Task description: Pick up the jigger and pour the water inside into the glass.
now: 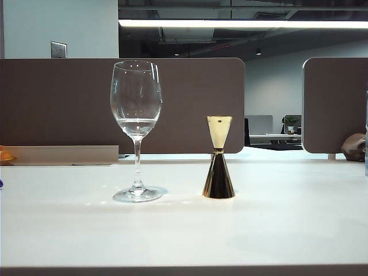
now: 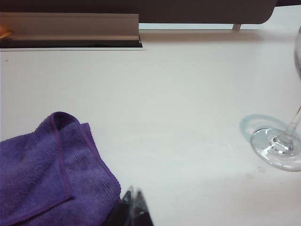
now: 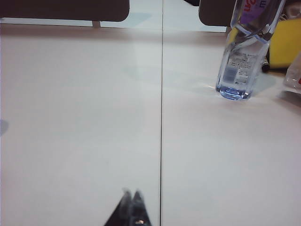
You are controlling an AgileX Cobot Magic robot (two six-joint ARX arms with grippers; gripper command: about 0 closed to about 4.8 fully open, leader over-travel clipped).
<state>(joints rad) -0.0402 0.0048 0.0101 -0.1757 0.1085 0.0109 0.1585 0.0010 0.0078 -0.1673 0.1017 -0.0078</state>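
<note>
The gold jigger stands upright on the white table, right of the glass. The tall clear glass holds a shallow layer of water. No arm shows in the exterior view. In the left wrist view only the glass's foot and stem show, and my left gripper hovers shut over the table beside a purple cloth, its fingertips together with nothing between them. My right gripper is shut too, empty, over bare table. The jigger's inside is hidden.
A purple cloth lies next to the left gripper. A plastic water bottle stands far from the right gripper, with a yellow object behind it. Brown partition panels close the table's back. A seam runs across the tabletop.
</note>
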